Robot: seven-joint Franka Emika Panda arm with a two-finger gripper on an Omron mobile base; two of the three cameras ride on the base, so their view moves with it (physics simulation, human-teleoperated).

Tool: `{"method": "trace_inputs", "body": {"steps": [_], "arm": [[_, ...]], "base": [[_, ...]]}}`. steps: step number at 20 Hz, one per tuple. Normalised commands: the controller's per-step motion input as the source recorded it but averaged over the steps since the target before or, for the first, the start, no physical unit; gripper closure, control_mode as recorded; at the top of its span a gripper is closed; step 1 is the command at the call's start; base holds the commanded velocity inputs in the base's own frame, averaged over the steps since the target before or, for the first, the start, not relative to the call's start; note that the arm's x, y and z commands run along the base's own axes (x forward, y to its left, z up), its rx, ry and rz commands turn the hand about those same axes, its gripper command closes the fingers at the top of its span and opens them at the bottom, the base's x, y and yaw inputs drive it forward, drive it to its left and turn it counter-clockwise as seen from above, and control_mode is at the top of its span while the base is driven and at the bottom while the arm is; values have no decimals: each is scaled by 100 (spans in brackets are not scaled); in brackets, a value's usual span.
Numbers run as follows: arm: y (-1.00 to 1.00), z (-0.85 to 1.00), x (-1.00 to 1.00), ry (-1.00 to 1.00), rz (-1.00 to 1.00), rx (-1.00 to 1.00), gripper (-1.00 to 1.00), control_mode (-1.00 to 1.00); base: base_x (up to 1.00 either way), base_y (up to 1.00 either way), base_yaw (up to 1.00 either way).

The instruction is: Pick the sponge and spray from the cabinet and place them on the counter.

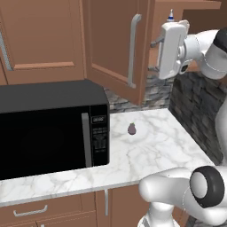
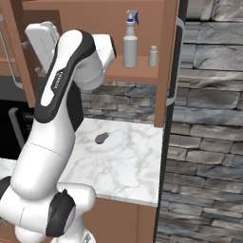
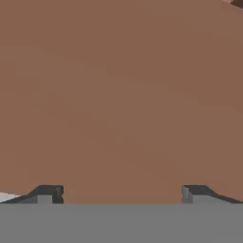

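- Gripper [image 3: 121, 193] spread wide, holding nothing, facing brown cabinet [image 1: 113, 44] wood.
- Spray [image 2: 130, 42] upright on the cabinet shelf.
- Purple egg-shaped object [image 1: 131, 129] on the counter [image 1: 155, 146].

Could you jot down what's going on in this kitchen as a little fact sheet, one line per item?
Place: kitchen corner with a stone back wall
Cabinet: door open, wooden shelf inside
Spray: upright on the shelf
Small white shaker: beside the spray, to its right in the right base view
Sponge: cannot be made out
Counter: white marble, nothing from the cabinet on it yet
Small purple object: lying on the counter
Microwave: black, at the counter's left
Hand: open, empty, facing brown wood
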Motion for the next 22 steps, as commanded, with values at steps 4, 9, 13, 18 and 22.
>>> {"method": "trace_inputs", "body": {"steps": [4, 9, 13, 18, 22], "arm": [[33, -7, -13, -25, 0, -11, -100, -100], [49, -17, 6, -19, 0, -10, -100, -100], [60, -26, 20, -12, 0, -8, -100, -100], [51, -18, 3, -14, 0, -9, -100, -100], [33, -9, 5, -14, 0, -8, -100, -100]], "base": [[0, 0, 0], [0, 0, 0], [0, 0, 0], [0, 0, 0], [0, 0, 0]]}}
